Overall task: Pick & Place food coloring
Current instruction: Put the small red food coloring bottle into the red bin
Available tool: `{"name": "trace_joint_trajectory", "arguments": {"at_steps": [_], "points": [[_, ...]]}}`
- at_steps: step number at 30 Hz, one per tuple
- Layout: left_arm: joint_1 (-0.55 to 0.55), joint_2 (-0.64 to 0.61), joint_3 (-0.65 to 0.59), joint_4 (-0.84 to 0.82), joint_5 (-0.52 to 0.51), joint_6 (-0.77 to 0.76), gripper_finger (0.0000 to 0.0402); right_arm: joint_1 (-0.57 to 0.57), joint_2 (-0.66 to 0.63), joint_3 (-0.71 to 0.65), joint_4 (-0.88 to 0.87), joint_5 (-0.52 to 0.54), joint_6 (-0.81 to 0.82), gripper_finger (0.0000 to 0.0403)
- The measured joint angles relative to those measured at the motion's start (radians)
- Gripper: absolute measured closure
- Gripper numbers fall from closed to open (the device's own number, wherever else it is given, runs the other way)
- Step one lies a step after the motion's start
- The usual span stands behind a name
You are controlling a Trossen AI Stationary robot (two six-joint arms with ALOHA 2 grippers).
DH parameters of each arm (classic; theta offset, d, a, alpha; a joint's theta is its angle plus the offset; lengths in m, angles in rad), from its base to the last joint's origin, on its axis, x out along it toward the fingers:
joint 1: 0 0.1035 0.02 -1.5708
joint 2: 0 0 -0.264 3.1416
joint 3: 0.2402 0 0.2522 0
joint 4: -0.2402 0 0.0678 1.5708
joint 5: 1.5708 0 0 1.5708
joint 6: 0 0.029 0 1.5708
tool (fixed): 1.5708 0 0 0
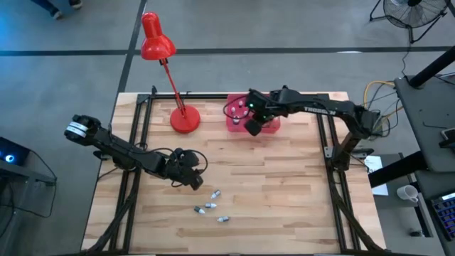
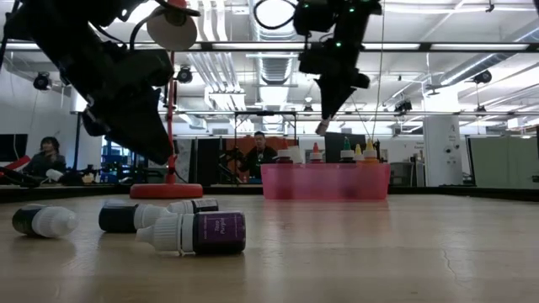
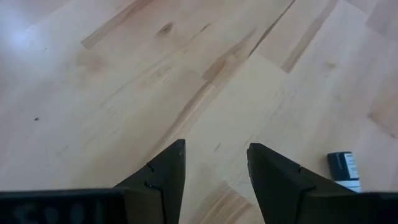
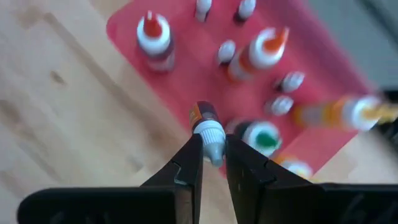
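While the right gripper [image 4: 212,155] pinches one small bottle [image 4: 208,127] by its cap above the pink tray [image 1: 274,125] at upper centre, about ten already stand inside. Four bottles [image 1: 211,206] left on the table, lower centre. Left gripper [image 3: 216,165] hangs beside them, jaws parted, empty.

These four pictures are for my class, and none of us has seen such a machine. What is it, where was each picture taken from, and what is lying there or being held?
It is a robot with two dark arms at a wooden table. One picture looks down from above, one looks level across the tabletop, and two come from cameras on the wrists. The left hand, open and empty, hangs low over the wood near a few small food coloring bottles lying on their sides. The right hand is above a pink tray of upright bottles, pinching one small bottle by its white cap. A red desk lamp stands beside the tray.
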Motion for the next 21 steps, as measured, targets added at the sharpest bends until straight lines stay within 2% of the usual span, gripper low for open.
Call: {"name": "trace_joint_trajectory", "arguments": {"at_steps": [3,10,14,21], "points": [[0.000,0.000,0.000,0.000,0.000,-0.032,0.0257,-0.020,0.061,0.069,-0.039,0.023,-0.060,0.0357],[0.000,0.000,0.000,-0.001,0.009,-0.081,0.0257,-0.109,0.232,0.232,-0.244,-0.039,-0.091,0.0365],[0.000,0.000,-0.001,-0.001,0.010,-0.081,0.0257,-0.110,0.311,0.310,-0.264,-0.085,-0.186,0.0365],[0.000,0.000,-0.001,-0.001,0.010,-0.081,0.0257,-0.108,0.436,0.409,-0.322,-0.088,-0.325,0.0365]]}}
